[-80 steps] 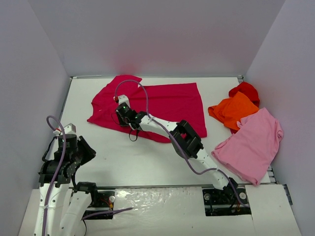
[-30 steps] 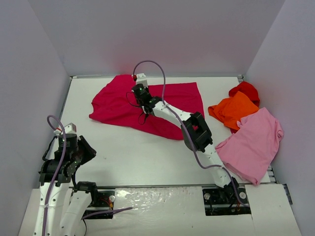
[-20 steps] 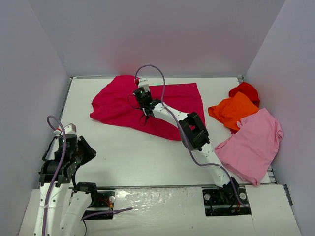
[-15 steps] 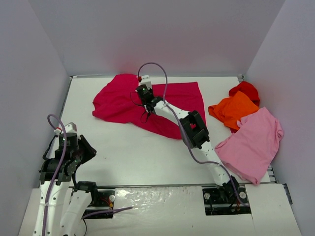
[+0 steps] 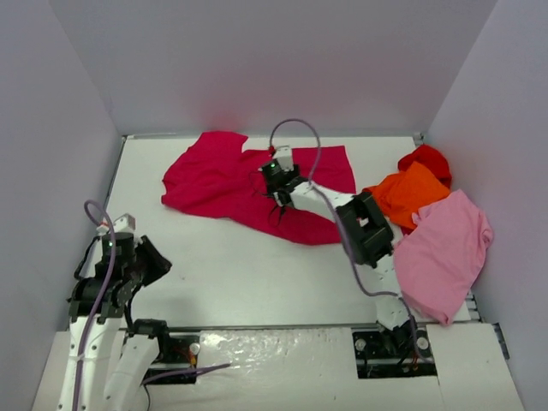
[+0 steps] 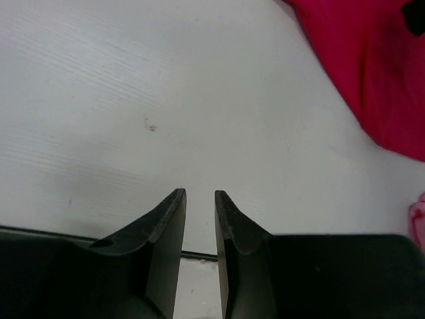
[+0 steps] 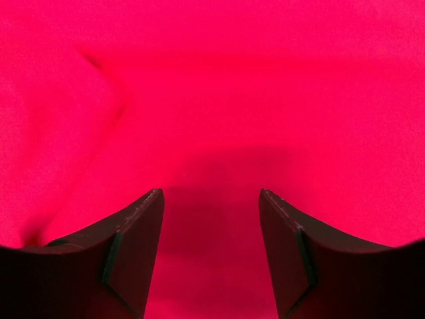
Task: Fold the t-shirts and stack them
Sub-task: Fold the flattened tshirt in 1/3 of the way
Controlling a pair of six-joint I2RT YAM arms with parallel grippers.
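- Right gripper (image 7: 211, 256): the two dark fingers (image 7: 136, 246) stand well apart with nothing between them. Not holding anything.
- Below and all around those fingers is the large crimson-magenta cloth t-shirt (image 7: 219, 100). It fills the wrist view, with soft creases at the left. Cannot tell whether the fingertips touch the cloth.
- From above, the right gripper (image 5: 277, 181) sits over the middle of the crimson-magenta t-shirt (image 5: 214, 175), with the arm stretched far out from its base.
- That shirt lies rumpled across the far middle of the white table (image 5: 240, 274). Its near edge runs on a slant towards the right.
- Left gripper (image 6: 199, 194): a narrow gap between the fingers, nothing in it. It hangs over bare table.
- From the left wrist, an edge of the crimson-magenta shirt shows at the upper right, well apart from the fingers.
- From above, the left gripper (image 5: 144, 259) is drawn back near the table's left near corner.
- Far right of the table: a small red cloth t-shirt (image 5: 428, 157) is bunched at the back.
- The orange cloth t-shirt (image 5: 409, 193) lies touching it, just nearer.
- The light pink cloth t-shirt (image 5: 441, 253) is spread nearest, overlapping the orange one's edge. All three are apart from both grippers.
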